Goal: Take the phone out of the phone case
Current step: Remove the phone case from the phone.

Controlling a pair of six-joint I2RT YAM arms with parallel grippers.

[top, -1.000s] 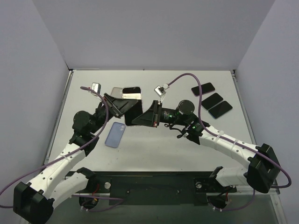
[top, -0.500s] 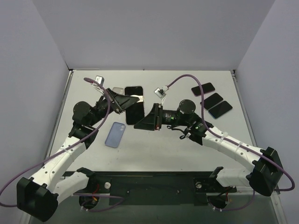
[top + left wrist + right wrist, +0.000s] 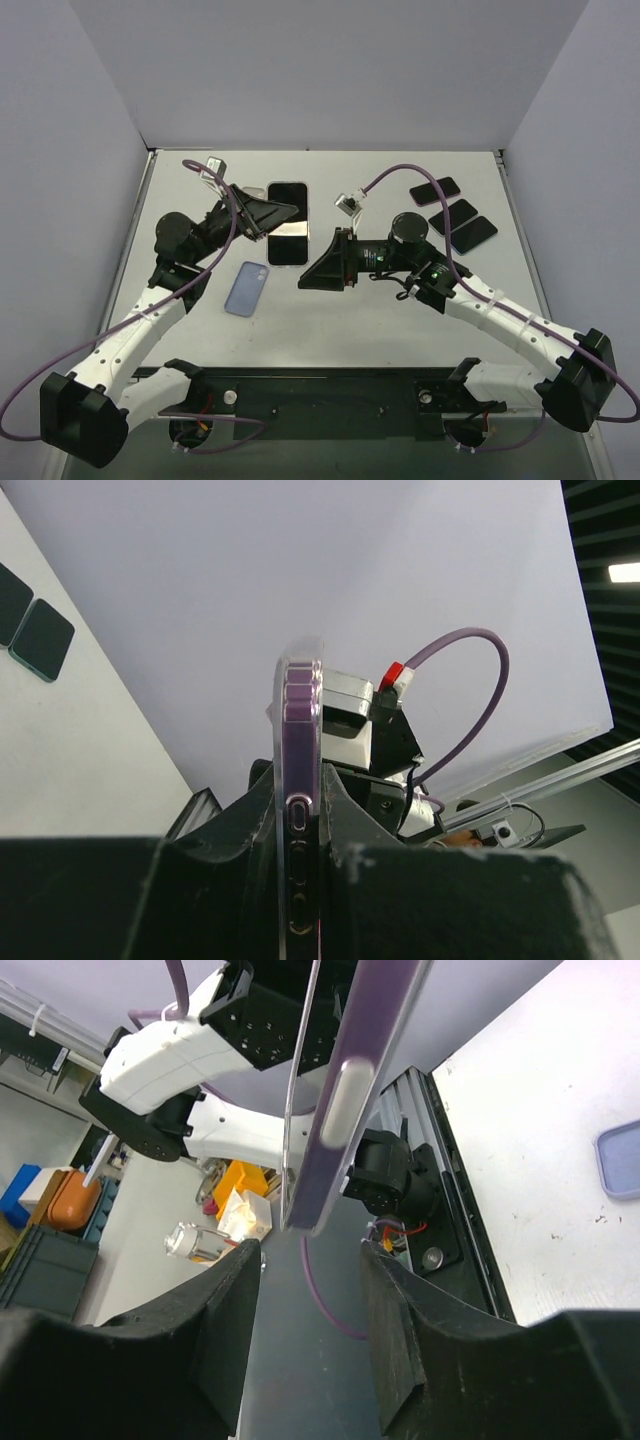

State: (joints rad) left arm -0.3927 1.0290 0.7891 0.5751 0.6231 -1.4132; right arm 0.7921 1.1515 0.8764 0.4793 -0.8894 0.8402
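My left gripper (image 3: 277, 218) is shut on a phone (image 3: 288, 196) with a black screen, held above the table's back middle. In the left wrist view the phone (image 3: 300, 710) is edge-on in a clear purple-tinted case, clamped between my left gripper's (image 3: 300, 785) fingers. My right gripper (image 3: 312, 274) is open and empty, just near-right of the phone and apart from it. In the right wrist view the phone (image 3: 352, 1080) hangs edge-on beyond my right gripper (image 3: 310, 1310). A thin clear edge stands slightly off its left side.
A light blue phone case (image 3: 246, 288) lies flat on the table left of centre, and shows in the right wrist view (image 3: 620, 1160). Three dark phones (image 3: 452, 213) lie in a row at the back right. Grey walls enclose the table.
My right gripper has drawn back from the phone toward the near side and now stands apart from it. My left gripper has turned the phone so its screen faces up more.
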